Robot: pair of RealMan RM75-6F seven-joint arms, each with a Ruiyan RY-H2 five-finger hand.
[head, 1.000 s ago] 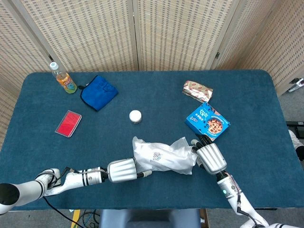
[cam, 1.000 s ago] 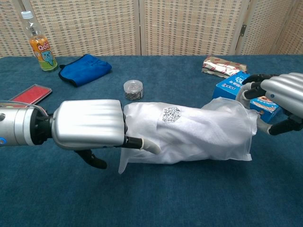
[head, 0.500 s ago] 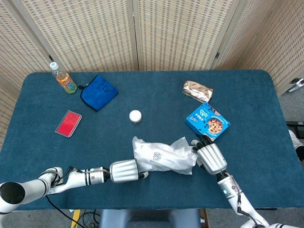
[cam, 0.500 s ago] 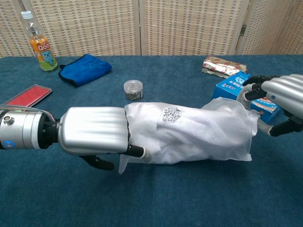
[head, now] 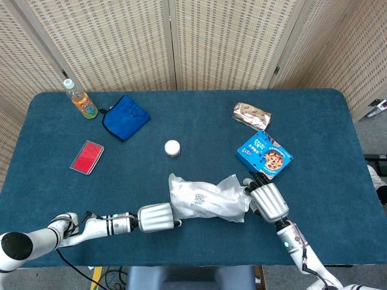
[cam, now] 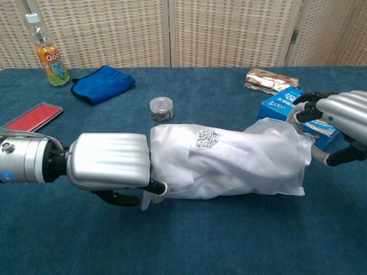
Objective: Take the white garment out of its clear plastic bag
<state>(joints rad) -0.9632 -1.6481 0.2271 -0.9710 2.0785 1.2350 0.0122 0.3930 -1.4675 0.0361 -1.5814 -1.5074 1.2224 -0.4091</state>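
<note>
Here we are over the dark blue felt tabletop (head: 314,115), and the white garment in its crinkled clear plastic bag (cam: 229,160) lies near the front edge, stretched between both arms, with the small round white-lidded jar (head: 172,147) just behind it. The left robot hand (cam: 112,163) is at the bag's left end, fingers curled under against the loose plastic edge, and it looks to be pinching that edge, though the broad silver back of the hand hides the actual contact. The right robot hand (cam: 338,123) is at the bag's right end, dark fingers bent around the corner and apparently gripping it, just in front of the blue cookie box (head: 264,153) on the jar's right. Nothing white has come out yet, so I'd say this is the opening stage. To do it well, one hand should anchor plastic only while the other finds the mouth and catches fabric, not film; pulling both ends of the bag would just stretch it. A slow, level draw should keep the bag from sliding into the cookie box.
</note>
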